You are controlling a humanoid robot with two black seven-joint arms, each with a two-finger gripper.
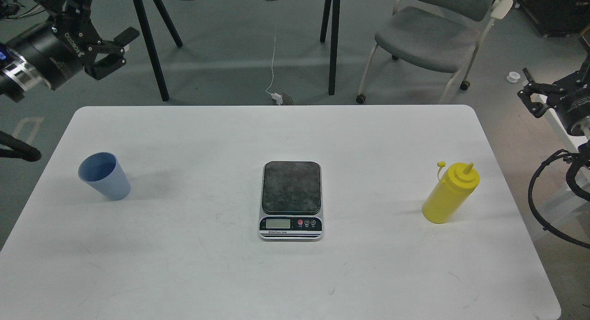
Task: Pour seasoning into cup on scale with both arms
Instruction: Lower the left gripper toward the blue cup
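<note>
Table (276,274): white, rounded corners, fills the lower two thirds of the frame; carries the scale, the cup and the bottle, all well apart from one another.
Chair (428,45): grey padded seat on pale legs, upper right of the frame, on the floor behind the table.
Left arm (32,64): black with a silver ring, enters at the upper left edge; held above the floor, off the table's far left corner.
Left gripper (120,48): fingers spread apart, nothing between them; points to the right and slightly up in the frame.
Right gripper (530,91): at the right edge, past the table's right side; small and dark, fingers spread apart; nothing visibly held.
Scale (291,200): centre of the frame; dark square plate bare; silver front with display and buttons faces the lower edge.
Yellow bottle (451,192): right of centre, upright on the table; pointed nozzle up, small tethered cap hanging off to its left.
Cup (103,175): light blue; left of centre, upright, mouth open upward.
</note>
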